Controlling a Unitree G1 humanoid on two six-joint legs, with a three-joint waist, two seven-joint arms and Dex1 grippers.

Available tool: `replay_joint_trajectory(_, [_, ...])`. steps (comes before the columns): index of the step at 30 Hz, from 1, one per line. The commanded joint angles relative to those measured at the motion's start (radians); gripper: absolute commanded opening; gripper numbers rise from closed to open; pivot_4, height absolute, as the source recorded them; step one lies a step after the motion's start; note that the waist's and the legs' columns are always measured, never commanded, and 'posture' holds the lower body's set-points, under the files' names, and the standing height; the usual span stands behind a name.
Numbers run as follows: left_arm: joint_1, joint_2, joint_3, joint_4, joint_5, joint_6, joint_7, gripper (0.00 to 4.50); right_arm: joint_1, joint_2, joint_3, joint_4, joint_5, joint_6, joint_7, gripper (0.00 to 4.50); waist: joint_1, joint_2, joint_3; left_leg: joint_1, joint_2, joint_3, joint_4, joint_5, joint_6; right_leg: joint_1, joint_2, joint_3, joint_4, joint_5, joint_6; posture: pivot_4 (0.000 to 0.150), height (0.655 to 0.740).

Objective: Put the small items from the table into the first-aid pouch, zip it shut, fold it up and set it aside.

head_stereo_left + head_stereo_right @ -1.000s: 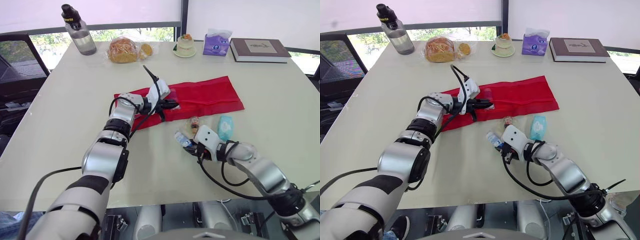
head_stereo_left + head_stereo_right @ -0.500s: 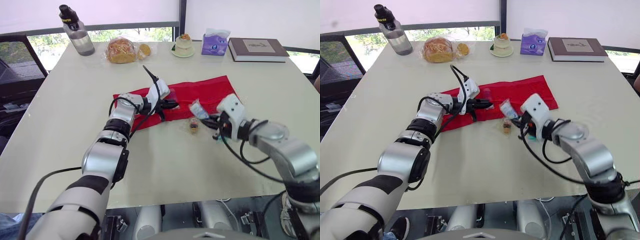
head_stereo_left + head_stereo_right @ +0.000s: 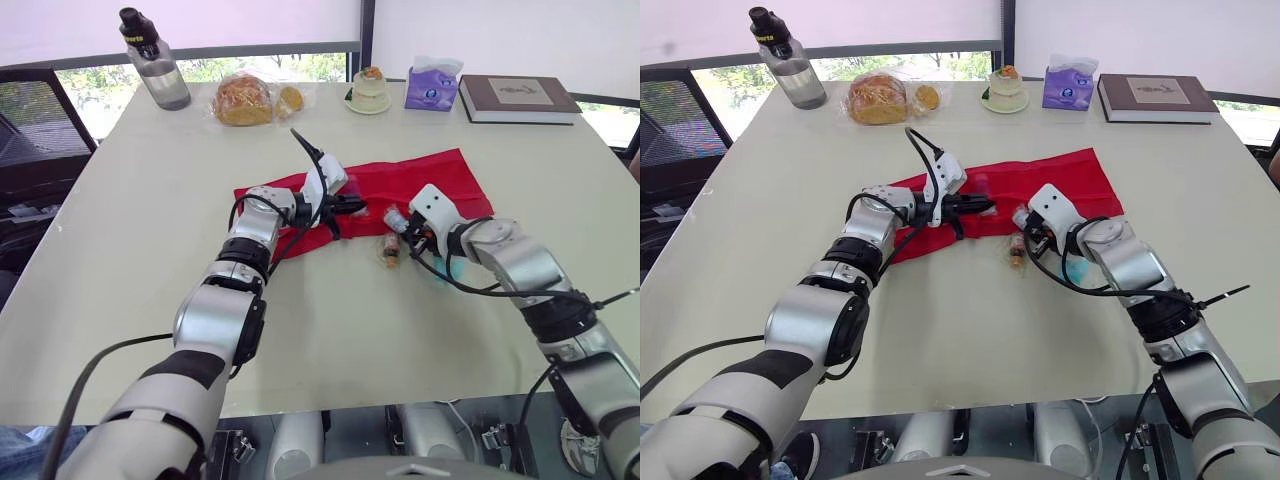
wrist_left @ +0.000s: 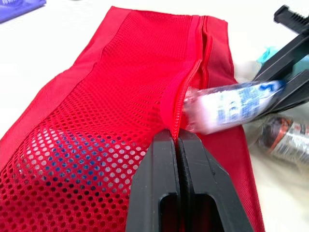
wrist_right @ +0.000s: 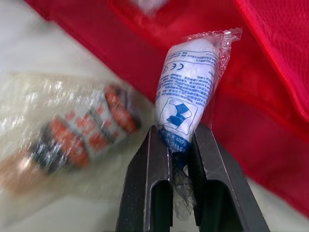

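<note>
Centre of the eye view: left gripper [image 4: 177, 137] pinched on pouch [image 4: 120, 72] edge, right gripper [image 5: 179, 131] clamped on bandage pack [image 5: 189, 82]

Head pair overlooking table [image 3: 130, 200], wrist views close, apparently sharing pouch [image 4: 120, 72]

A wide pale table [image 3: 130, 260] lies in even daylight. Behind its far edge runs a window [image 3: 200, 70] under a white blind [image 3: 250, 20]; a black mesh chair [image 3: 30, 125] stands at its left.
</note>
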Motion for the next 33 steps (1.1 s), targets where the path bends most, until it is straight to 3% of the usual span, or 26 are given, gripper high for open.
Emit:
replay_joint_trajectory(1, [0.016, -0.022, -0.005, -0.068, -0.025, 0.008, -0.031, 0.00, -0.053, 0.071, -0.051, 0.092, -0.022, -0.051, -0.064, 0.07, -0.002, 0.000, 0.000, 0.000, 0.000, 0.000, 0.000, 0.000, 0.000, 0.000, 0.000, 0.000, 0.000, 0.000, 0.000, 0.150, 0.7387])
replay_joint_trajectory(12, [0.031, -0.045, -0.016, -0.108, -0.022, 0.034, -0.041, 0.00, -0.189, 0.255, -0.133, 0.382, -0.069, -0.226, -0.208, 0.07, -0.002, 0.000, 0.000, -0.001, 0.000, 0.000, -0.001, 0.000, 0.000, 0.000, 0.000, 0.000, -0.001, 0.000, 0.000, 0.150, 0.7387])
replay_joint_trajectory(19, [0.031, -0.026, -0.010, -0.087, -0.019, 0.033, -0.028, 0.00, -0.127, 0.246, -0.109, 0.292, -0.096, -0.209, -0.165, 3.33, -0.005, 0.000, 0.000, 0.000, 0.000, 0.000, -0.001, 0.000, 0.000, 0.000, 0.000, 0.000, -0.001, 0.000, 0.000, 0.150, 0.7387])
replay_joint_trajectory(28, [0.008, -0.019, 0.001, -0.055, -0.024, 0.033, -0.006, 0.00, 0.028, 0.133, -0.141, -0.078, -0.056, -0.024, -0.085, 3.33, -0.004, 0.001, 0.000, 0.000, 0.000, 0.000, -0.001, 0.000, 0.000, 0.000, 0.000, 0.000, -0.001, 0.000, 0.000, 0.150, 0.7387])
replay_joint_trajectory(33, [0.006, -0.016, 0.004, -0.044, -0.025, 0.028, 0.001, 0.00, 0.152, 0.049, -0.203, -0.315, 0.030, -0.024, -0.001, 3.33, -0.003, 0.001, 0.000, 0.000, 0.000, 0.000, -0.001, 0.000, 0.000, 0.000, 0.000, 0.000, 0.000, 0.000, 0.000, 0.150, 0.7387])
